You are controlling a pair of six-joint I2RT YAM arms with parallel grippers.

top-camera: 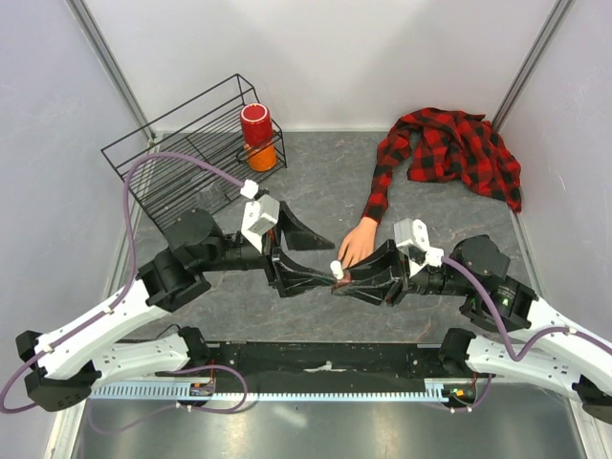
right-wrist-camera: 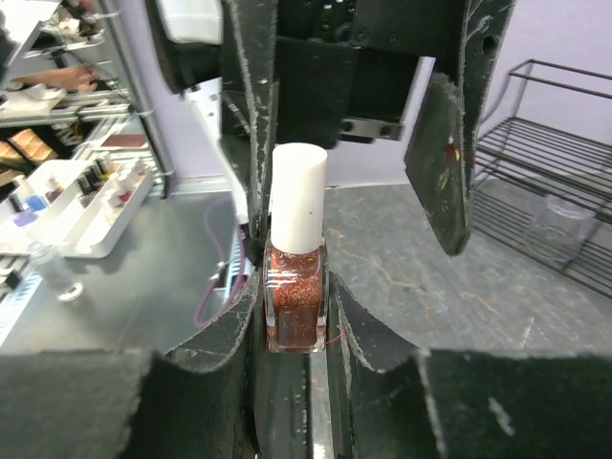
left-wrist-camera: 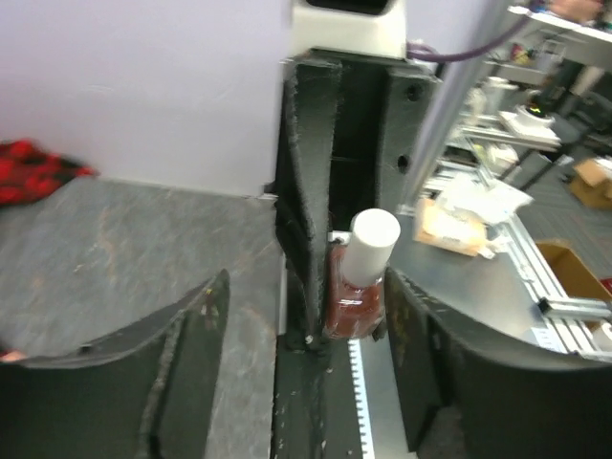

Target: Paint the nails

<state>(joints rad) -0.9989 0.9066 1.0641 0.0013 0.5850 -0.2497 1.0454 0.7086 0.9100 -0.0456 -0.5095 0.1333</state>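
A small polish bottle (right-wrist-camera: 296, 296) of red glitter polish with a white cap (right-wrist-camera: 298, 196) stands upright in my right gripper (right-wrist-camera: 296, 304), which is shut on its glass body. In the top view the bottle (top-camera: 337, 271) is just in front of the pale mannequin hand (top-camera: 357, 244), which comes out of a red-and-black plaid sleeve (top-camera: 381, 186). The nails are too small to make out. My left gripper (top-camera: 328, 264) is wide open, with its fingers on either side of the bottle and not touching it. In the left wrist view the bottle (left-wrist-camera: 356, 296) sits near my right-hand finger (left-wrist-camera: 449, 373).
A black wire rack (top-camera: 191, 143) stands at the back left, with a red cup (top-camera: 256, 122) stacked on an orange one (top-camera: 262, 158) inside it. The plaid shirt (top-camera: 459, 143) lies bunched at the back right. White walls close in the table.
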